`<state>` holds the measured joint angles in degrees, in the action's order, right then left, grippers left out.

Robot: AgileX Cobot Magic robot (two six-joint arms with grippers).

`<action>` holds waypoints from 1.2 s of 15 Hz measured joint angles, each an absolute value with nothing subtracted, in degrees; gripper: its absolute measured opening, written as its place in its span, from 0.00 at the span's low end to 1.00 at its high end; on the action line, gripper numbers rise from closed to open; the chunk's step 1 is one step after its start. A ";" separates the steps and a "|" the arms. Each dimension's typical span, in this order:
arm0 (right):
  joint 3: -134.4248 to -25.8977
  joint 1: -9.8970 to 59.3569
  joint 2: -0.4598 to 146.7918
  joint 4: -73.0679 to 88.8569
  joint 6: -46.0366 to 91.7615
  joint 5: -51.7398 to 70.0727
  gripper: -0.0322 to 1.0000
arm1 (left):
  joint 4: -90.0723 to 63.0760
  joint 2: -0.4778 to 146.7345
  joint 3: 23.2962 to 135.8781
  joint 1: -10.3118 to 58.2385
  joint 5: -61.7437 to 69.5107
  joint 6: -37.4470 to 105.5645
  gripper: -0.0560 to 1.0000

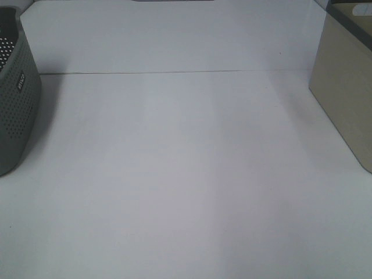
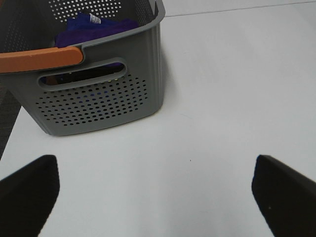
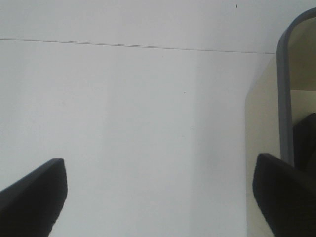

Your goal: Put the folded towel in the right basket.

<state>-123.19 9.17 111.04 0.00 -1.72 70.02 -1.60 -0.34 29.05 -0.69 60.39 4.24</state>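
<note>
A folded purple towel (image 2: 94, 27) lies inside the grey perforated basket (image 2: 98, 98) with an orange handle (image 2: 39, 58); that basket stands at the left edge of the exterior high view (image 1: 17, 104). The beige right basket (image 1: 346, 99) stands at the right edge and shows in the right wrist view (image 3: 266, 148). My left gripper (image 2: 158, 197) is open and empty, over the white table in front of the grey basket. My right gripper (image 3: 158, 197) is open and empty beside the beige basket. Neither gripper shows in the exterior high view.
The white table (image 1: 186, 174) lies between the two baskets. A thin seam (image 1: 174, 72) runs across its far part. Something dark (image 3: 305, 138) sits inside the beige basket.
</note>
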 joint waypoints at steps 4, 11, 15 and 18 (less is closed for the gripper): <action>-112.53 10.31 98.95 -4.98 -4.07 69.90 0.98 | -1.60 -0.34 29.05 -0.69 60.39 4.18 0.99; -81.25 10.20 72.59 -8.65 -6.53 69.90 0.98 | -1.60 -0.34 29.05 -0.69 60.39 4.18 0.99; -57.35 10.20 48.01 -7.68 -6.53 69.90 0.98 | -1.60 -0.34 29.05 -0.69 60.39 4.18 0.99; -46.81 10.20 34.95 -7.68 -6.53 68.93 0.98 | -1.60 -0.34 29.05 -0.69 60.39 4.18 0.99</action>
<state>-46.81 10.20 34.95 -7.68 -6.53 68.93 -1.60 -0.34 29.05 -0.69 60.39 4.18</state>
